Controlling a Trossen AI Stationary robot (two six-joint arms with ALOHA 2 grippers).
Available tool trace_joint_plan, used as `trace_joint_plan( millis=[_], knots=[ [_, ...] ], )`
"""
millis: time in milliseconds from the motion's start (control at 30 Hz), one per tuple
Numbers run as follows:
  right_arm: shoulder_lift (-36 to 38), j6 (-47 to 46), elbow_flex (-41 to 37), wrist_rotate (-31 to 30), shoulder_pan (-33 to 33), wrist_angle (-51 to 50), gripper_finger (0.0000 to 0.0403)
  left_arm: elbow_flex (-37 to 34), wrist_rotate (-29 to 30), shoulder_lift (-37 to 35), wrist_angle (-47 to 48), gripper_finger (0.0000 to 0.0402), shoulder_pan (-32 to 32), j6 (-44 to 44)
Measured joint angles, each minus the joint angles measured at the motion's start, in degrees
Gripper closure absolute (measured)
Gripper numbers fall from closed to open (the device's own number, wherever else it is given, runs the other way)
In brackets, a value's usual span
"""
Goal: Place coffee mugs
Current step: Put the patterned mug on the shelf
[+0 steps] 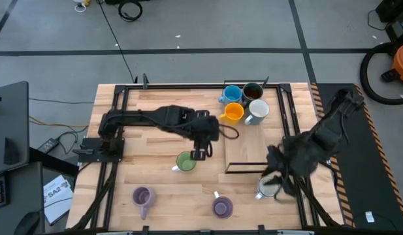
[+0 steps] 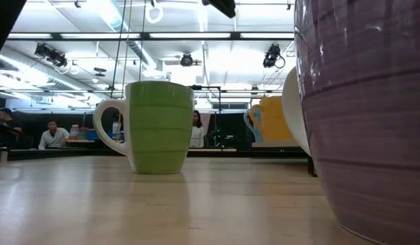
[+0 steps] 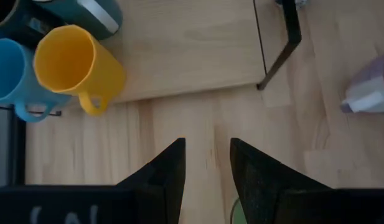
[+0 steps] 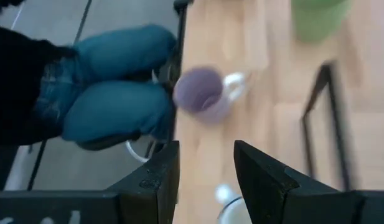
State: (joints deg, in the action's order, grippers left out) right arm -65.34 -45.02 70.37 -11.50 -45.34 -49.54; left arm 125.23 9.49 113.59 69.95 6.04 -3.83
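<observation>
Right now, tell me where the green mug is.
In the high view the green mug stands upright near the table's middle, just beside the left gripper, just left of the black frame.

Four mugs (image 1: 243, 103) clustered at table (image 1: 155, 130) far edge, four spread along near side

The wooden table (image 1: 155, 140) carries a green mug (image 1: 185, 161), two purple mugs (image 1: 143, 196), and a raised board (image 1: 248, 145).

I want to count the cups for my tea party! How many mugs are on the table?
8. Blue, dark brown, orange-yellow and white cluster at the far edge; green mid-table; two purple at the near edge; one under the right tool.
</observation>
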Motion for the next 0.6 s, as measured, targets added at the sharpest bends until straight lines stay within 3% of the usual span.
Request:
trace_joint_plan(
  millis=[167,300,600],
  knots=[
    [-5.6,-10.7,0.0,-3.9,-7.6,-1.2,0.0245,-0.2,1.2,0.0,2.0,0.0269,2.9,1.4],
    [-9.9,-17.8,0.0,-4.0,-11.9,-1.9,0.0245,-5.1,1.3,-0.6,0.0,0.0269,5.0,2.2],
    [-18.6,-24.4,0.0,-4.0,-14.9,-5.0,0.0245,-13.5,1.3,-1.5,-7.0,0.0269,6.5,2.9]
  ],
)
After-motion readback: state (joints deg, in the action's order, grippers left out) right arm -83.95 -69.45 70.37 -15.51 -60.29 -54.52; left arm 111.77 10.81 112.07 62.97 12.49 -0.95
